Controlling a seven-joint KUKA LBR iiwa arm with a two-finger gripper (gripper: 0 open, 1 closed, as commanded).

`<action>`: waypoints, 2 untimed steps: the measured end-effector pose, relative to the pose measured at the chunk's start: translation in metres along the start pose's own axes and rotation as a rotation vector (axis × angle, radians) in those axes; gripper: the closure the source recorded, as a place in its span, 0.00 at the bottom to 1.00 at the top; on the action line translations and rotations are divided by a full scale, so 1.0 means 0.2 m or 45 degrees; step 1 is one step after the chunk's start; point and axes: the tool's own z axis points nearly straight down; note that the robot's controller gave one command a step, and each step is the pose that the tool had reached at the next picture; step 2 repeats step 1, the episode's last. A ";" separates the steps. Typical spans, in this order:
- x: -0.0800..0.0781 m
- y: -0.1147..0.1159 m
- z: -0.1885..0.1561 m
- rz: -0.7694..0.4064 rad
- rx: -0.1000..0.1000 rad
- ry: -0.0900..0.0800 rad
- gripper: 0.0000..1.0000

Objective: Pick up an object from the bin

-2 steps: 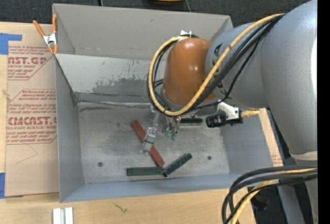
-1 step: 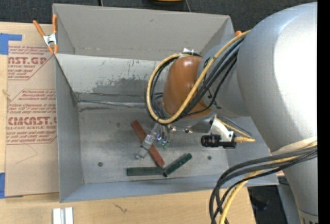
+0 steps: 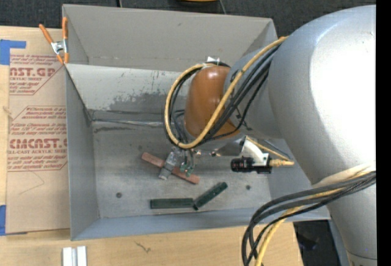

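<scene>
A long reddish-brown flat strip (image 3: 153, 160) lies slantwise on the bin floor, left of centre. My gripper (image 3: 176, 165) is low over the middle of this strip and hides that part of it; the strip's two ends stick out to the upper left and lower right. Whether the strip is gripped I cannot tell. Two dark green bars lie just in front: a longer one (image 3: 171, 203) flat near the front wall, and a shorter one (image 3: 211, 194) angled up to the right and touching its right end.
A black, white and yellow object (image 3: 252, 163) sticks out to the right from the gripper's wrist. The arm with its orange cover and looped cables covers the bin's right half. The bin walls slope up at left and back.
</scene>
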 end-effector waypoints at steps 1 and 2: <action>0.00 0.00 0.00 0.001 0.000 0.001 1.00; 0.00 0.00 0.00 0.001 0.000 0.001 1.00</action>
